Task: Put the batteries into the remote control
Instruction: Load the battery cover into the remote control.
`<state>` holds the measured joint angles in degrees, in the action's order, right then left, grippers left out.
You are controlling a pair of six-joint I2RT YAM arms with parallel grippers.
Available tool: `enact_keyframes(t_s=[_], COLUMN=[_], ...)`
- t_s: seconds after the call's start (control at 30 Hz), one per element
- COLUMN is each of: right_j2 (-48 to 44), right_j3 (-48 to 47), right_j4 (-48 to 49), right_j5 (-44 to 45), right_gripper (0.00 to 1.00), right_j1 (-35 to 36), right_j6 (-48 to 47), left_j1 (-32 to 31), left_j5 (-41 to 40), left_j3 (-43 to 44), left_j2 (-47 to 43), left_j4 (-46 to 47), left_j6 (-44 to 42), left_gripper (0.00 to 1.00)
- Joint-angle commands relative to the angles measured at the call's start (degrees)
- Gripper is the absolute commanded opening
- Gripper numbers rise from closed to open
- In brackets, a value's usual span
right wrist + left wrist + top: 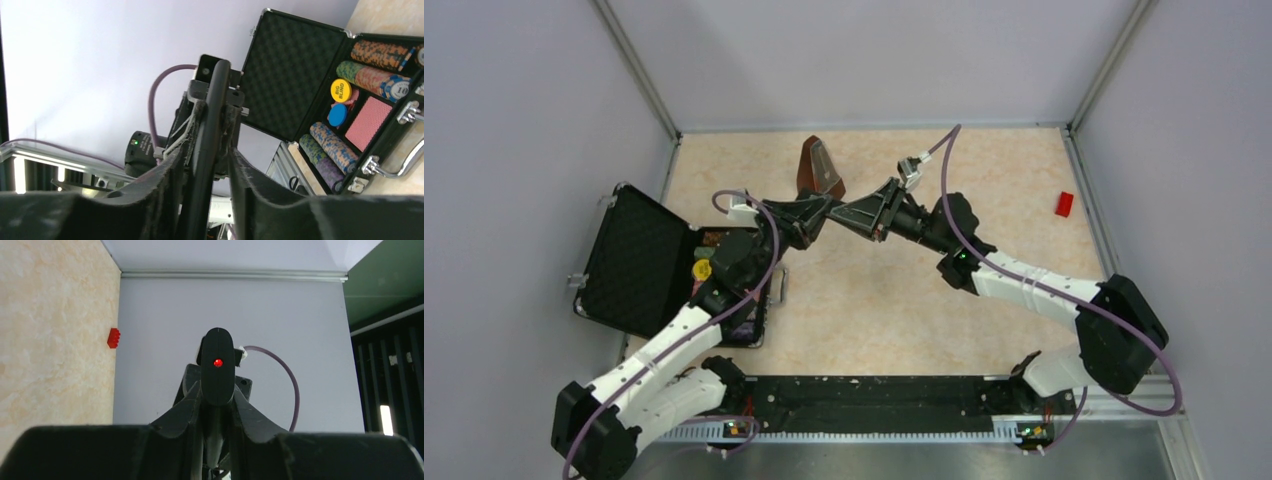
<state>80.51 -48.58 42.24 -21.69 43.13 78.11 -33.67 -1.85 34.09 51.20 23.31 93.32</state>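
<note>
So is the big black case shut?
No, the case is open: its foam-lined lid is swung back and the poker chips inside show.

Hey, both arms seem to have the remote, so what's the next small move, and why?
Probably open the right gripper, leaving the left gripper holding: the right is already opening off the remote control above the table, and no batteries show in any view, so one arm must fetch them.
</note>
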Motion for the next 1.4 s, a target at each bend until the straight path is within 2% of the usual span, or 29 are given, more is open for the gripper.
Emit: enact_keyframes(t_s=[0.0,0.2,0.37,0.47,0.6,0.7,0.77,0.93,1.1,1.23,1.3,1.33,1.37], right_j2=[-3.21,-9.41,-13.74,-13.06,-10.1,-9.66,-9.87,-10.2,-10.88,-10.24,-9.82,-9.83,-10.01], right_j3=[-1.58,-2.19,-4.95,-9.23,-15.58,-17.57,-17.84,-17.59,-16.16,-14.93,-14.27,-13.94,-13.53], right_j4=[-7.02,-14.87,-20.52,-24.79,-34.61,-39.33,-39.56,-44.21,-40.46,-37.68,-37.36,-37.37,-37.52], right_j5=[2.54,-1.42,-8.17,-17.98,-31.11,-35.31,-38.01,-38.85,-37.61,-37.37,-36.84,-36.31,-35.25], right_gripper=[0.42,0.65,0.74,0.76,0.76,0.75,0.74,0.64,0.43,0.16,0.03,0.01,0.0], right_j1=[0.17,-2.27,-5.43,-6.37,-6.36,-6.31,-6.25,-6.28,-6.24,-6.3,-6.23,-6.3,-6.31], right_j6=[-3.51,-7.74,-13.73,-20.05,-31.16,-36.31,-37.67,-41.77,-39.24,-35.97,-35.32,-35.24,-35.2], left_j1=[-0.79,0.35,1.67,1.96,2.11,2.08,2.05,2.08,2.05,2.05,2.08,2.07,2.12], left_j5=[6.35,7.0,12.74,20.06,34.62,43.62,44.63,49.22,50.45,50.13,49.31,48.6,47.4], left_j3=[3.21,4.28,5.91,9.38,16.83,22.99,24.53,26.96,28.92,29.0,29.02,28.9,29.05], left_j2=[-4.98,-6.78,-5.98,-3.39,1.63,5.59,6.26,8.05,8.9,9.5,9.75,9.76,9.59], left_j4=[2.3,-3.4,-5.73,-7.13,-9.16,-11.03,-11.8,-11.68,-16.12,-15.43,-15.5,-15.87,-17.61], left_j6=[-1.95,-8.25,-13.37,-20.1,-26.12,-28.68,-30.2,-31.42,-34.72,-34.26,-34.36,-34.93,-35.83], left_gripper=[0.0,0.0,0.0,0.0,0.0,0.0,0.0,0.0,0.0,0.0,0.16,0.27,0.45])
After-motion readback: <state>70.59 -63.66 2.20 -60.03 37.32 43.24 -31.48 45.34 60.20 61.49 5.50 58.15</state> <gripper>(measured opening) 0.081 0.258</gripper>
